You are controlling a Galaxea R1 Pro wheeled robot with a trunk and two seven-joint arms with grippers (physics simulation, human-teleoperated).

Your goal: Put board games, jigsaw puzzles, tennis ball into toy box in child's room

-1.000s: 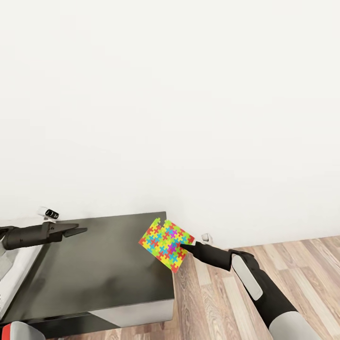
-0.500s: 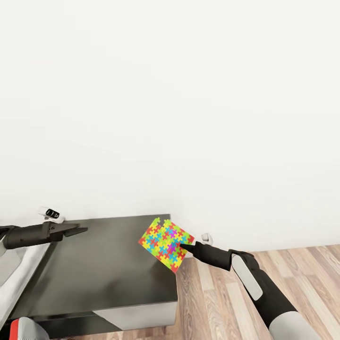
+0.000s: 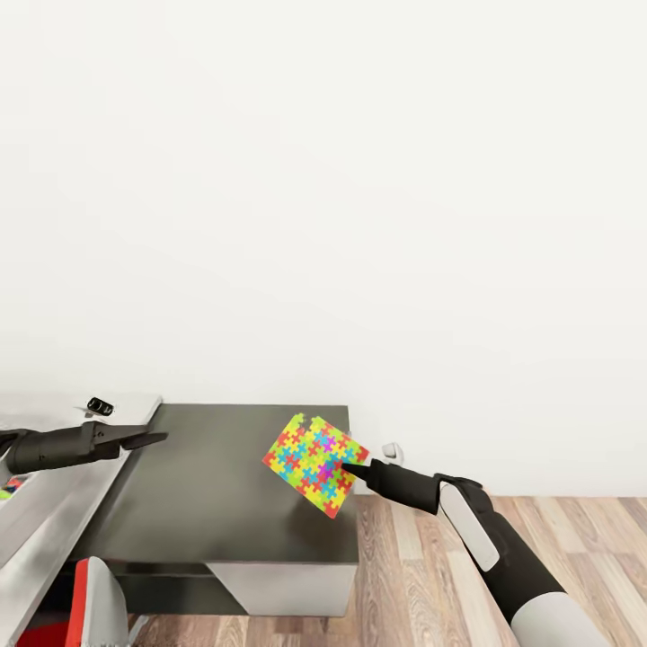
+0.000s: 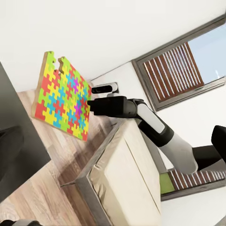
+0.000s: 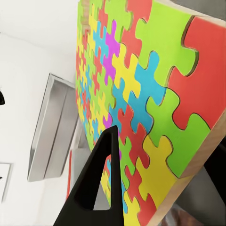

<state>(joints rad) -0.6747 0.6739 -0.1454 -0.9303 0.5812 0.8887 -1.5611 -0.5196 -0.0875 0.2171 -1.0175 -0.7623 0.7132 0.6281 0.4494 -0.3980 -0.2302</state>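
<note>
My right gripper (image 3: pixel 349 467) is shut on the edge of a jigsaw puzzle (image 3: pixel 314 463), a square multicoloured board held tilted over the right end of the table's dark-grey lower section (image 3: pixel 207 512). The same puzzle (image 5: pixel 141 89) is close up in the right wrist view, with one black finger (image 5: pixel 101 179) across its face. From the left wrist view I see the puzzle (image 4: pixel 61 101) and the right gripper (image 4: pixel 92 107) clamping it. My left gripper (image 3: pixel 153 438) hovers open and empty over the table's left part, by the corner of the light-grey tabletop.
The white wall rises right behind the table. Wood-plank floor (image 3: pixel 539 521) lies to the right. A red and grey object (image 3: pixel 90 593) stands at the table's front left. The bed (image 4: pixel 127 179) and a window with blinds (image 4: pixel 179 66) lie behind the right arm.
The whole head view has shifted: the table now sits further right and more of the light-grey tabletop has come in at the left. Both arms keep their poses, and the puzzle stays gripped.
</note>
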